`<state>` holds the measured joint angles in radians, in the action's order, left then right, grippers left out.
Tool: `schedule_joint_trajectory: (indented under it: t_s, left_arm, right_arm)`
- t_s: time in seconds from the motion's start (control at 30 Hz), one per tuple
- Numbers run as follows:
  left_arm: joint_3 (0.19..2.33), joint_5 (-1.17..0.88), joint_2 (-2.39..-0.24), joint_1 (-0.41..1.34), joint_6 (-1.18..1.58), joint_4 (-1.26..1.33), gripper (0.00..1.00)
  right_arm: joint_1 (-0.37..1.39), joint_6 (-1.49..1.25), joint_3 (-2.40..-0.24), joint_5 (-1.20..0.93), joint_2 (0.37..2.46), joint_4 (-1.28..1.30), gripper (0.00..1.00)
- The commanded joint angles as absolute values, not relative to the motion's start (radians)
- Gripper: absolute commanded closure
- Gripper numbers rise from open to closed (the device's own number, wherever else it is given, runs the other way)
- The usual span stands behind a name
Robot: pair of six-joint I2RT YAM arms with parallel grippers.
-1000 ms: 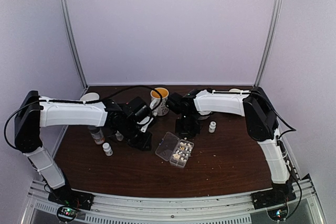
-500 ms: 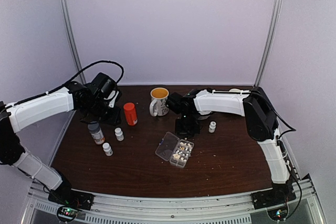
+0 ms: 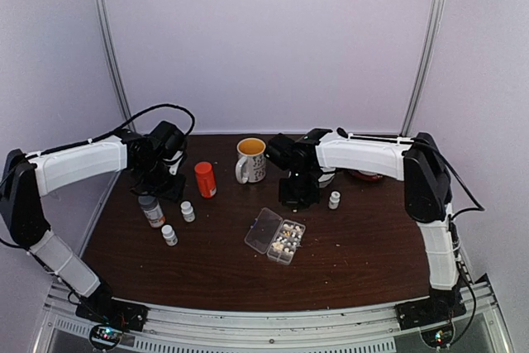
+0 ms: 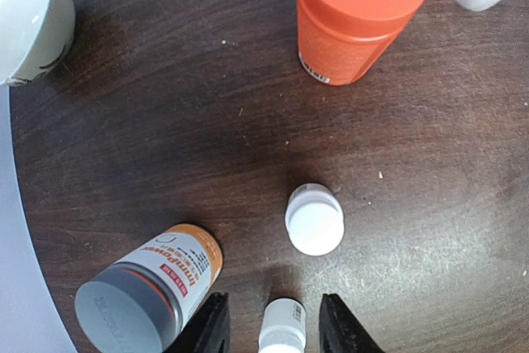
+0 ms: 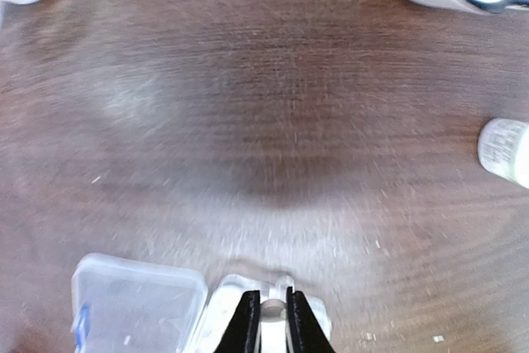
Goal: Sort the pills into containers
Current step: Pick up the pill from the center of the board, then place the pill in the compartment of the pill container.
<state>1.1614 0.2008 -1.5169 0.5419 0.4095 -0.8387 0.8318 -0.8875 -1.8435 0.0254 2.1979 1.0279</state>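
Clear plastic organizer box [image 3: 275,237], lid [image 3: 262,231] open, pills [image 3: 286,240] inside

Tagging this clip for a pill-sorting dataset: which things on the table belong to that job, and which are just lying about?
Belongs to the job:
pills
clear organizer box

Just lying about:
orange bottle
grey-capped bottle
small white bottles
mug

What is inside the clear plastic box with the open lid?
Whitish and tan pills lie in several compartments of the organizer box. Their number is too small to tell. In the right wrist view the right gripper partly covers them.
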Motion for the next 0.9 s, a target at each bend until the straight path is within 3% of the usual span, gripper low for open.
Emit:
schedule_joint_trajectory:
  t_s: [0.0,0.23,0.5,0.87]
  left_arm:
    - [1.208,0.198,-1.563,0.530,0.381,-0.812,0.54]
    - [1.228,0.189,-1.614,0.528,0.380,-0.791,0.37]
    - [1.228,0.186,-1.645,0.526,0.374,-0.776,0.37]
    - [1.221,0.195,-1.675,0.519,0.370,-0.757,0.36]
  right_arm:
    - [0.861,-0.884,-1.803,0.062,2.106,1.044,0.91]
    - [0.896,-0.896,-1.750,0.025,2.078,1.006,0.91]
    - [0.911,-0.898,-1.745,0.002,2.104,0.983,0.90]
    - [0.910,-0.881,-1.788,0.022,2.143,0.998,0.79]
